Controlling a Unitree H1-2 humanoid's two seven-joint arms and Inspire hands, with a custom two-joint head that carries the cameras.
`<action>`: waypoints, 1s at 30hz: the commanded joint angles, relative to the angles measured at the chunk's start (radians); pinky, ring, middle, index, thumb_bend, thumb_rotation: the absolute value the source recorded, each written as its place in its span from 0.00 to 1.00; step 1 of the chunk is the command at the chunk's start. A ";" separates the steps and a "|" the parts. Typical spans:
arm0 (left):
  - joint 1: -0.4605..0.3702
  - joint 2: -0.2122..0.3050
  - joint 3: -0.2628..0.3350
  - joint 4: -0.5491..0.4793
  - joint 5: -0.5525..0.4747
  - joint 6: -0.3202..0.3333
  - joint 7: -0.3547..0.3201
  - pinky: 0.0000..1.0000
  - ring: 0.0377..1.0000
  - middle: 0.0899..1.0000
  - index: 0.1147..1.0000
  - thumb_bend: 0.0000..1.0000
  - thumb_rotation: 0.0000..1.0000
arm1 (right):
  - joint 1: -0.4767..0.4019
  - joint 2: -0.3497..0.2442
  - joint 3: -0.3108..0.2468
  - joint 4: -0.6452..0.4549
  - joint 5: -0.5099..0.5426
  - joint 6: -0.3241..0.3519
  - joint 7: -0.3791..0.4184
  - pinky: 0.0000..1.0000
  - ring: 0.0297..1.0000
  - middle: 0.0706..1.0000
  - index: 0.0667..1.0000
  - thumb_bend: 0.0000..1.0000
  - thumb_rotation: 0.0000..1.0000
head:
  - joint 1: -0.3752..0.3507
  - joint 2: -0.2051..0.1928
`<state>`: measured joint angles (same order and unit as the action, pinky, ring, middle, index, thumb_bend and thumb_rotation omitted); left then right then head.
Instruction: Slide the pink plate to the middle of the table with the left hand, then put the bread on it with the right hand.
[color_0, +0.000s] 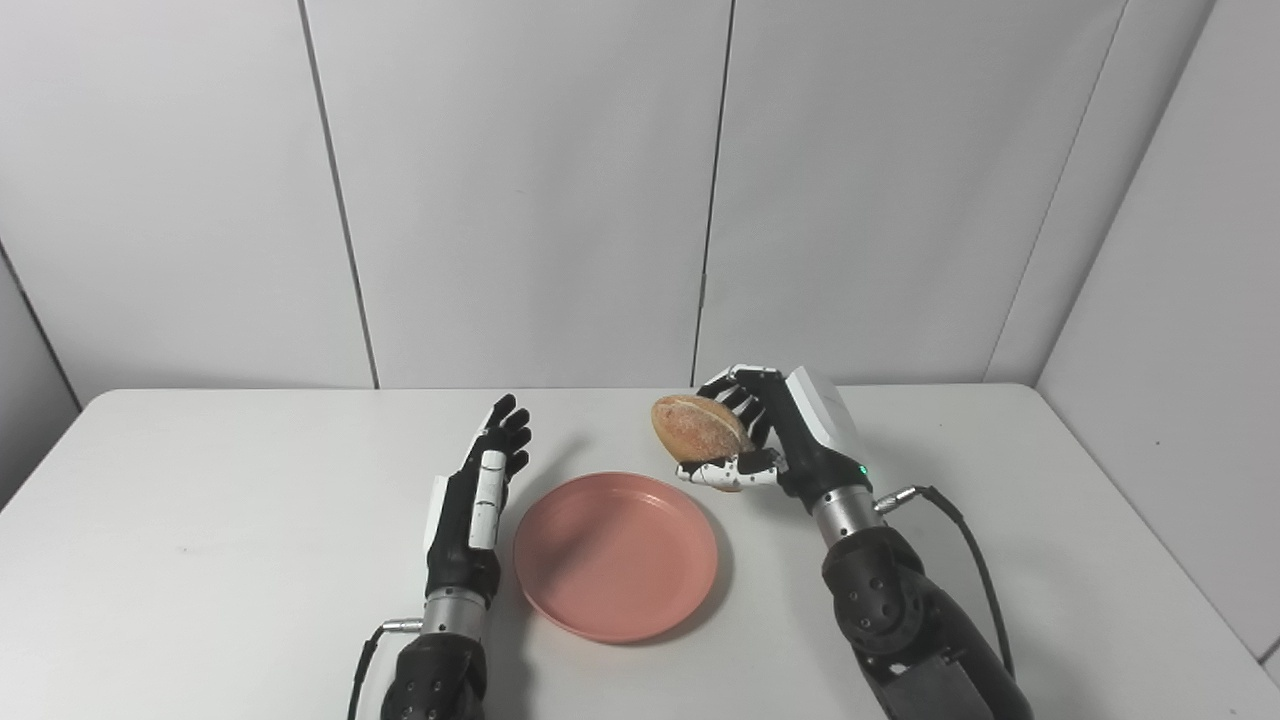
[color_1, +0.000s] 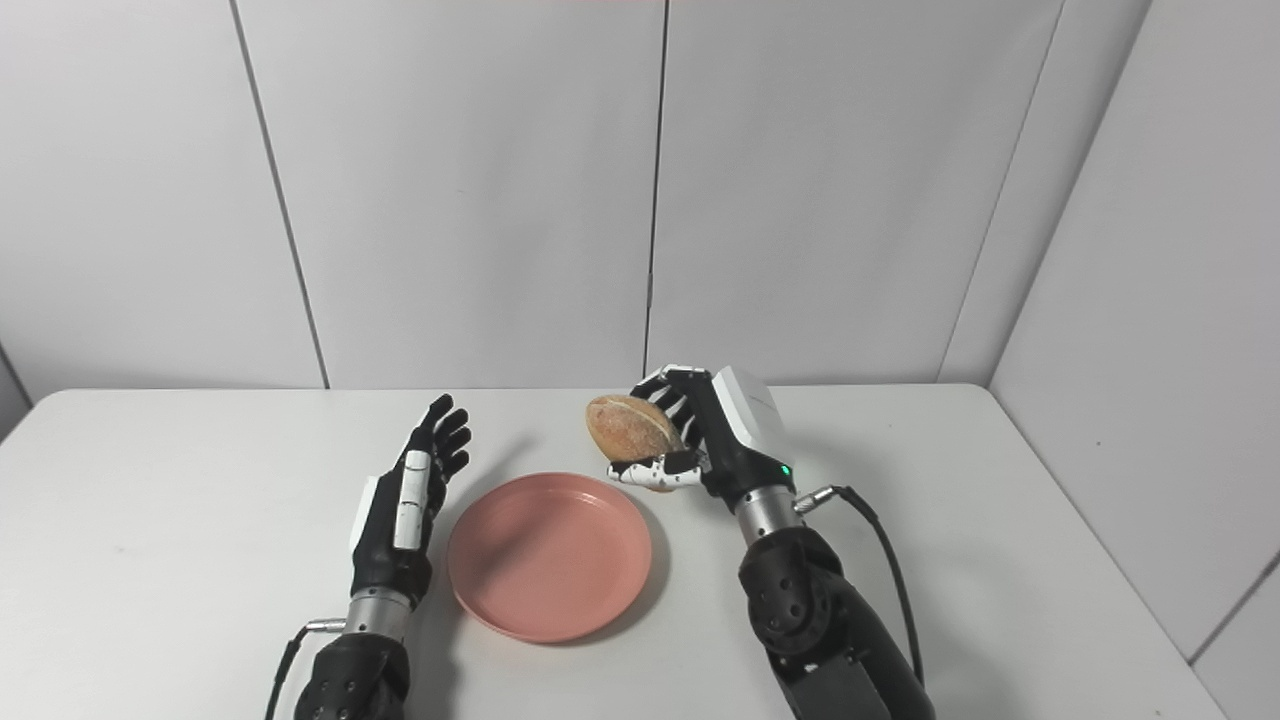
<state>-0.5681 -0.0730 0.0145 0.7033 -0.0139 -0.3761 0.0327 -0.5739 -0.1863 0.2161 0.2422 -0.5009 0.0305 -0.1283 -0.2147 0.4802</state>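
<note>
Right hand (color_0: 770, 440): raised, fingers curled around oval brown crusty bread (color_0: 698, 428), held above far right rim of round pink plastic plate (color_0: 615, 555). Left hand (color_0: 480, 490): fingers extended and spread, empty, just left of plate on white worktop (color_0: 200, 520).

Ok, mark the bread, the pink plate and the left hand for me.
bread (color_0: 697, 428), left eye view, on its crust.
pink plate (color_0: 615, 555), left eye view, on its bare centre.
left hand (color_1: 405, 500), right eye view, on the back of the hand.
</note>
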 joint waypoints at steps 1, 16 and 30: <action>0.052 0.005 -0.006 0.018 0.019 0.009 0.014 0.93 0.90 0.89 0.87 0.70 1.00 | -0.044 0.020 0.008 -0.044 -0.014 -0.005 0.004 0.32 0.37 0.43 0.46 0.50 0.14 | 0.001 0.001; 0.073 -0.011 -0.004 -0.008 0.001 0.020 -0.008 0.92 0.91 0.90 0.88 0.68 1.00 | -0.031 0.083 0.086 -0.007 -0.057 -0.057 0.017 0.29 0.34 0.40 0.45 0.50 0.13 | 0.036 0.001; 0.077 -0.017 -0.004 -0.018 0.006 0.015 -0.005 0.93 0.91 0.90 0.88 0.67 1.00 | -0.009 0.060 0.130 0.050 -0.077 -0.091 0.038 0.29 0.36 0.42 0.45 0.50 0.13 | 0.049 0.003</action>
<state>-0.5435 -0.0802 0.0140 0.6603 -0.0017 -0.3555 0.0260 -0.5540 -0.1174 0.3465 0.3163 -0.5706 -0.0184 -0.0903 -0.1657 0.4832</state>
